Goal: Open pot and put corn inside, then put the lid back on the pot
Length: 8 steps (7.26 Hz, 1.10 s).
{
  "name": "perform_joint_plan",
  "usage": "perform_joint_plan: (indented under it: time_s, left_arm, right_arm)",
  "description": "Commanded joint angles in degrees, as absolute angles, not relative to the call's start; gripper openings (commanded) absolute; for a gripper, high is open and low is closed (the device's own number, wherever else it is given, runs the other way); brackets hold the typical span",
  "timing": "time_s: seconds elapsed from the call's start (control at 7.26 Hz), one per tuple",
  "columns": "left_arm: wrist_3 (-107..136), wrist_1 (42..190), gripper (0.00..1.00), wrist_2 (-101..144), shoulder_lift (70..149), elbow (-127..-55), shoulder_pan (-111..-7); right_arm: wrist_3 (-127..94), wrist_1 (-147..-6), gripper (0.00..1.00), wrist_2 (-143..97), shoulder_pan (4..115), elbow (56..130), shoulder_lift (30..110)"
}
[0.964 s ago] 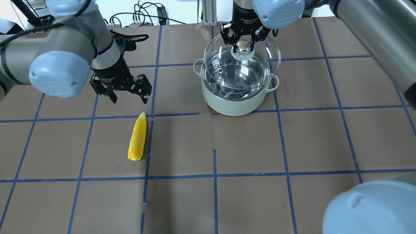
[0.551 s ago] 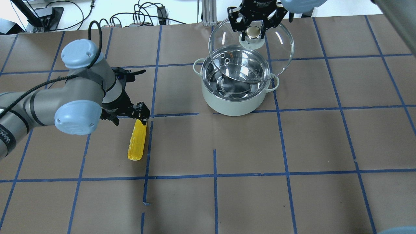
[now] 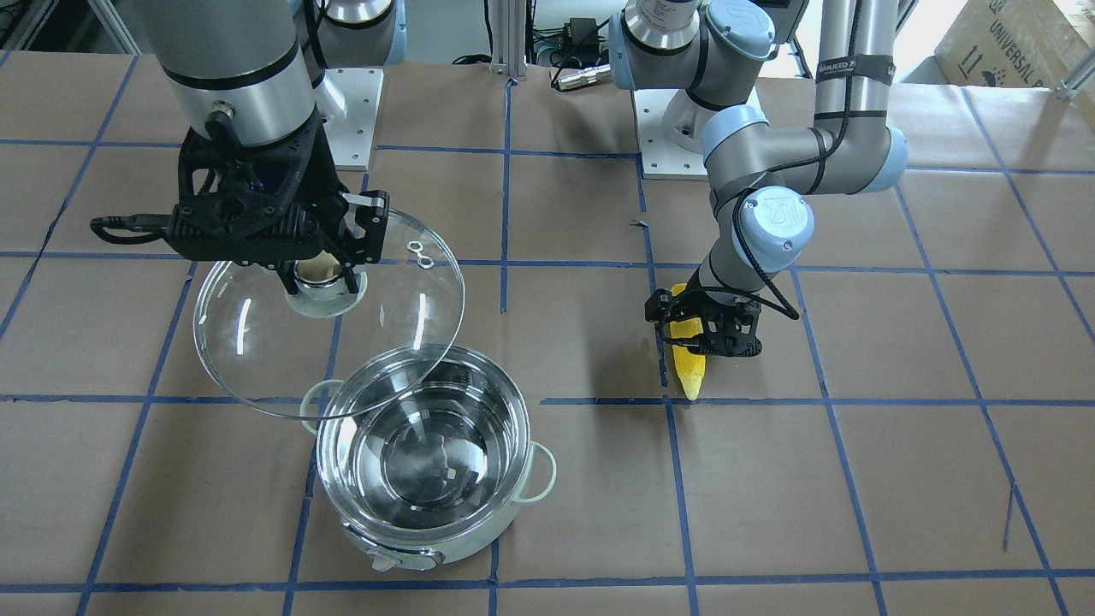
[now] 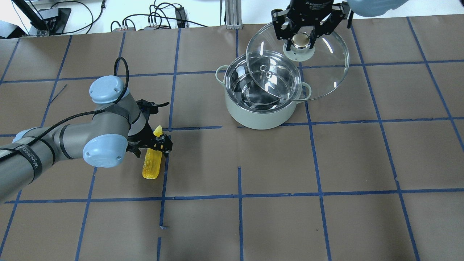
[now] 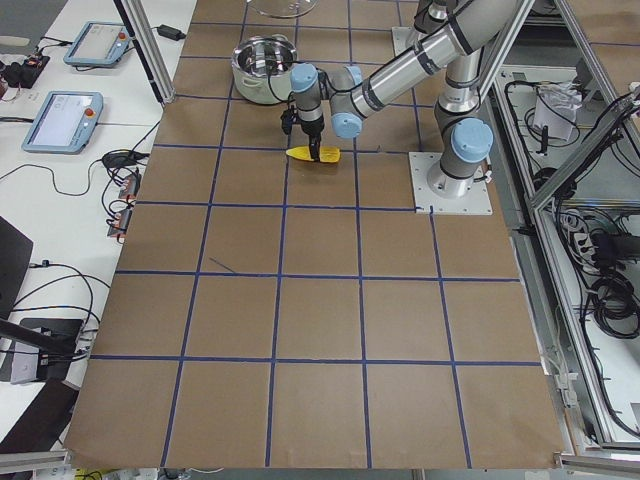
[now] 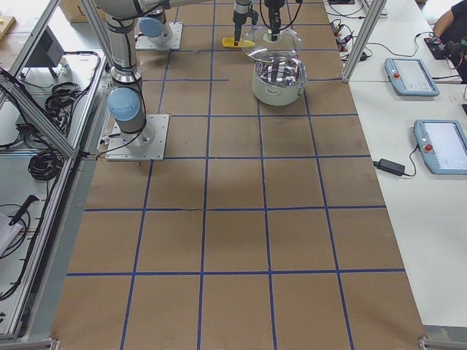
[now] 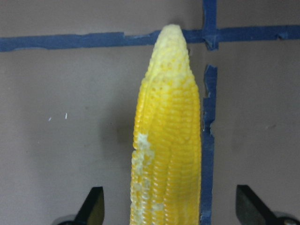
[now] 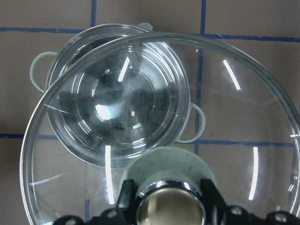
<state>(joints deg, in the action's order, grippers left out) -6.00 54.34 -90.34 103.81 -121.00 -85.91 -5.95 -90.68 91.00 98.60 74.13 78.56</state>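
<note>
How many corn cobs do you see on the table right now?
1. The corn lies on the table, straddled by the open left gripper; the pot holds none.

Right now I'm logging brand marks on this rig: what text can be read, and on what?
"UNIVERSAL", rest cut off: cardboard box.
"UR": left arm's joint cap.
Left arm's strap: white lettering, too blurred to read.
Label on the right gripper holding the lid: too small to read.

One pot, one glass lid and one corn cob are being counted on the table.
</note>
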Motion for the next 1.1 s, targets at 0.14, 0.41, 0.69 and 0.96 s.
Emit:
perform_joint_plan:
  time_s: [0.14,0.41,0.69,0.96]
  left_arm:
    - [-6.59,53.53,0.51,-90.26,104.50,-121.47,-85.96]
    - [-7.37,52.13,0.22,-90.35,104.59,-121.38,-85.96]
    - [-8.09,51.77,0.17,-91.23,103.46,-120.50,-85.87]
    - [-5.55,53.85,0.17,-90.61,103.18,-112.03,-87.00]
  right_arm:
    - [-3.79,-89.83,0.26,91.23,94.41,77.26,81.65]
    - [-2.73,-88.68,0.26,91.32,92.64,78.13,82.70]
    - [-1.67,-88.68,0.26,91.41,92.46,79.18,83.41]
    - [1.64,-88.51,0.26,90.62,87.39,79.19,83.50]
